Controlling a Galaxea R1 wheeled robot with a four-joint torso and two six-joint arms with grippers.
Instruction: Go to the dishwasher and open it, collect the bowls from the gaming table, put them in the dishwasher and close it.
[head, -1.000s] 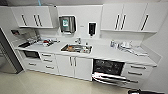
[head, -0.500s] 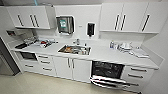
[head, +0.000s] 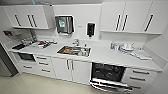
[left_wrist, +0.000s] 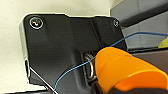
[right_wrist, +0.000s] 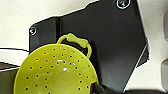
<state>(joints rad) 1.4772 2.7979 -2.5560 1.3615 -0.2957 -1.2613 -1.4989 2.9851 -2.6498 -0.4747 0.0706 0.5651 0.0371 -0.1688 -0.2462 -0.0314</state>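
Observation:
The dishwasher (head: 108, 73) stands open under the white counter, right of the sink cabinet. Its steel door (head: 110, 85) is folded down and the inside is dark. An orange bowl (left_wrist: 125, 70) shows large and close in the left wrist view, with my left gripper (left_wrist: 100, 88) shut on its rim. In the right wrist view, my right gripper (right_wrist: 99, 88) is shut on the edge of a lime-yellow bowl (right_wrist: 55, 72) with small holes and a loop handle. The gaming table is out of view.
A steel sink (head: 74, 50) with dishes sits mid-counter. A built-in oven (head: 25, 57) and drawers are at the left, and more drawers (head: 140, 76) lie right of the dishwasher. Dishes clutter the worktop (head: 105, 56). Pale floor (head: 37, 86) lies before the cabinets.
The head view has crept slightly toward the counter and the whole picture shifted with it. Nothing in the kitchen moved.

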